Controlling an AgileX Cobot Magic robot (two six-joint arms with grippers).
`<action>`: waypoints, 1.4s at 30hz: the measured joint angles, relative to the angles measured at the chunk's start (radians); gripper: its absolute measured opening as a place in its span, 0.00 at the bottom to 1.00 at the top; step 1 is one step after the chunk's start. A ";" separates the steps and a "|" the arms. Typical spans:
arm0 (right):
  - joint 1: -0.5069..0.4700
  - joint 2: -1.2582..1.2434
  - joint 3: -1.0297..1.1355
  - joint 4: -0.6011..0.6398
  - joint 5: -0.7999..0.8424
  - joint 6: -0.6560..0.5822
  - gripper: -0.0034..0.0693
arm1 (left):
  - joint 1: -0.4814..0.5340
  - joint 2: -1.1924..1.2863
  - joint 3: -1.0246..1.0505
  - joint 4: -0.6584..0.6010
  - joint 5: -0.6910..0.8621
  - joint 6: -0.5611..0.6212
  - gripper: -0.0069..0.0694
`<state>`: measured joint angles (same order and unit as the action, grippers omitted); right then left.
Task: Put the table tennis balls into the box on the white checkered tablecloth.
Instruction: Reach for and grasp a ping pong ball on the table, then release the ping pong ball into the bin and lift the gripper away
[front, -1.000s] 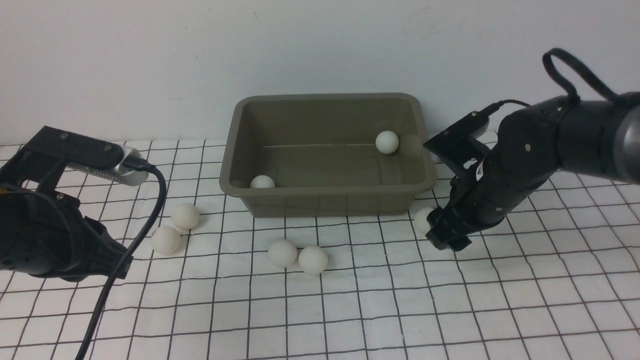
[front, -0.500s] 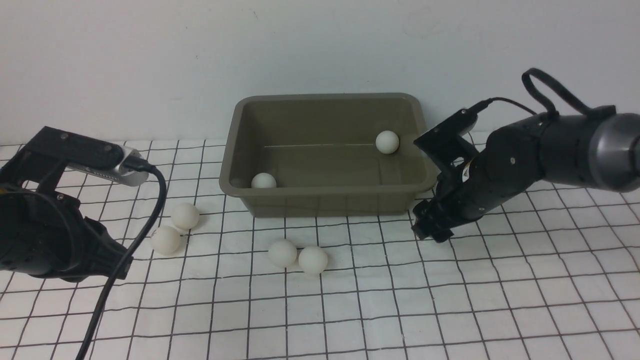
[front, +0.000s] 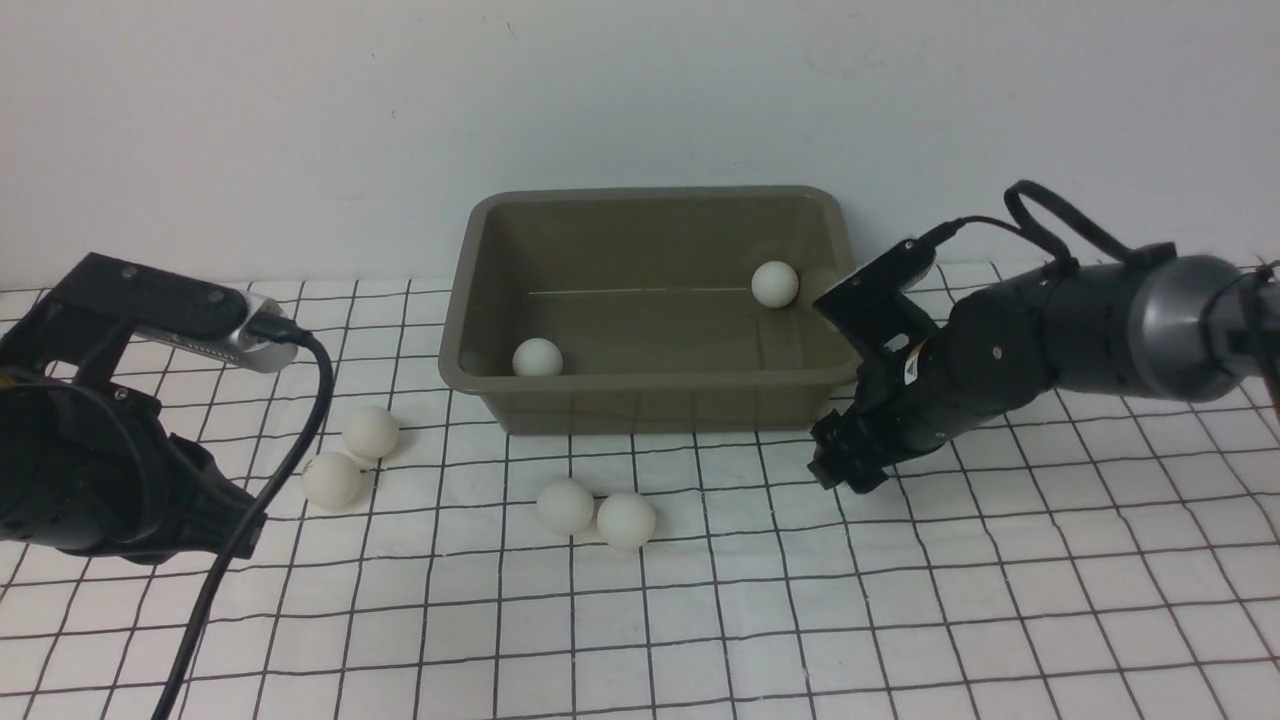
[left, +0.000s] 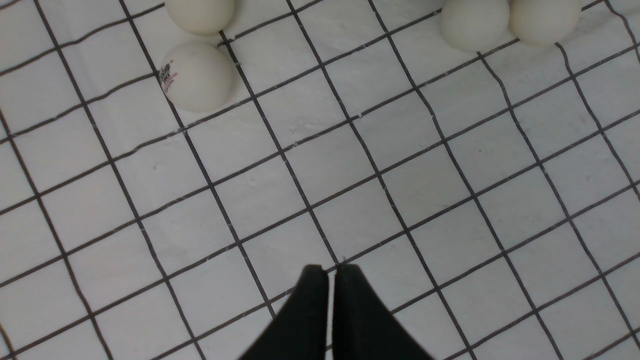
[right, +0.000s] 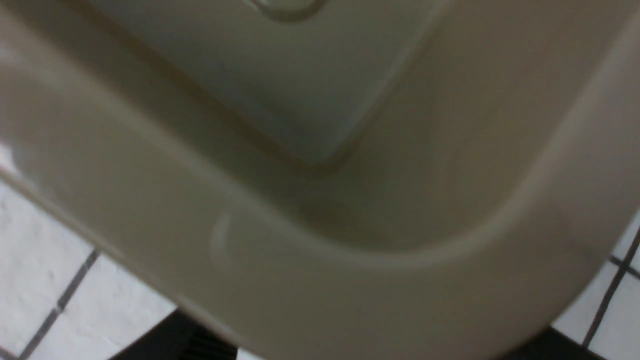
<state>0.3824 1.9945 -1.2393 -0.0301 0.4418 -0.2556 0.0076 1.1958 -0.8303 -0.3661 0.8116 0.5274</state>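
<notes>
Two balls (front: 775, 283) are sitting in the box (front: 655, 405). The front-left ball (front: 537, 357) is showing slightly farther right than a second ago, apparently settling after a roll. Four more are lying on the cloth (front: 900, 600) in front of the box, in two close pairs: a left pair (front: 370, 431) and a middle pair (front: 565, 505).

The seventh ball, showing beside the box's front right corner a second ago, is now hidden behind the right end effector (front: 838, 468). That end effector has been dropping and sliding left towards the corner. This looks like the approach for the next pick, with five balls still to be moved, though whether the hidden ball is lying between the jaws cannot be told.

The right wrist view is giving only a blurred close-up of the box's corner. The dark jaw tips are standing wide apart at the edge of the frame, and nothing is showing in their grip.

The right arm (front: 1080, 330) is reaching in low from the right, its forearm sloping down and leftward, with its end effector just beside the box wall. The left arm (front: 90, 470) is waiting at the left edge. The left end effector (left: 327, 272) is pinched fully closed on nothing, hanging over bare cloth with the printed ball (left: 197, 75) well ahead of it.
</notes>
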 joint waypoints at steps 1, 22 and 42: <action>0.000 0.001 0.000 0.000 -0.006 0.000 0.75 | 0.000 0.000 0.000 0.000 0.000 0.000 0.09; 0.000 0.037 -0.006 -0.004 0.023 0.026 0.54 | 0.000 0.000 0.000 0.000 0.002 0.000 0.09; 0.000 -0.400 0.001 0.009 0.364 0.101 0.54 | 0.000 0.000 0.000 0.000 0.002 0.000 0.09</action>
<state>0.3824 1.5946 -1.2379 -0.0207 0.8056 -0.1548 0.0076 1.1958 -0.8303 -0.3661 0.8140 0.5274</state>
